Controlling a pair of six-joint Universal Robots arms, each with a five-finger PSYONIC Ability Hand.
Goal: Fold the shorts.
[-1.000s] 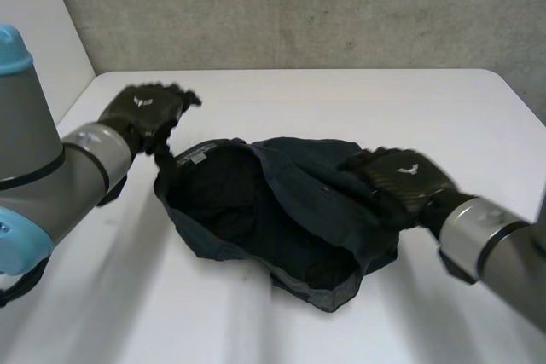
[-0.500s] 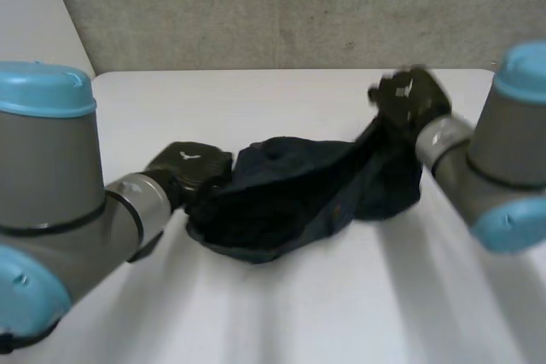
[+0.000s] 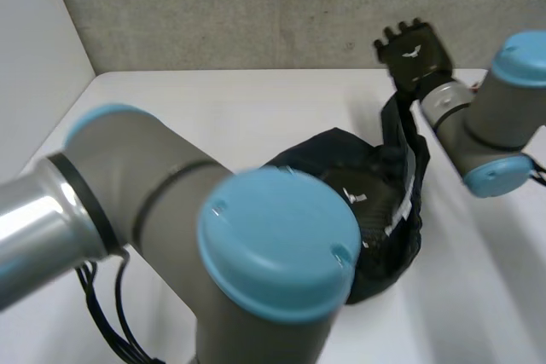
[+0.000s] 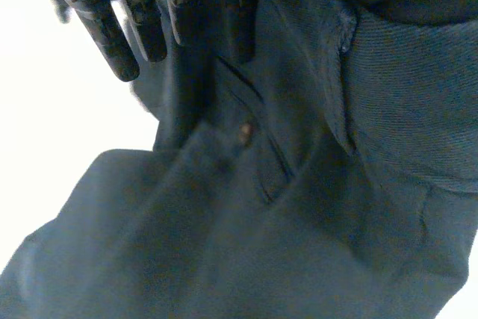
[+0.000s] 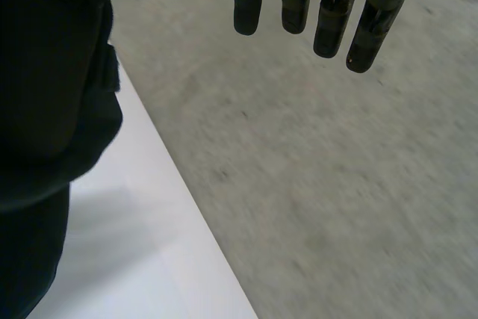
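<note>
The dark blue shorts (image 3: 328,149) lie bunched on the white table (image 3: 213,108), right of the middle. My left hand (image 3: 354,202) is moving above them with straight fingers (image 4: 112,35) held over the cloth (image 4: 299,222) near a pocket seam. My right hand (image 3: 414,47) is raised above the table's far right side, its fingers (image 5: 328,20) straight and spread toward the wall. A strip of the shorts (image 3: 397,125) rises from the heap to this hand and drapes by its thumb side (image 5: 52,72). How the strip is caught there is hidden.
My left arm (image 3: 171,236) crosses the front of the head view and hides much of the table. A grey concrete wall (image 3: 256,6) stands right behind the table's far edge (image 5: 149,184), close to my right hand.
My left arm has swung across to the right and its hand is now held over the shorts, still moving. My right hand has risen higher, drawing a strip of cloth up; the shorts have bunched rightward.
</note>
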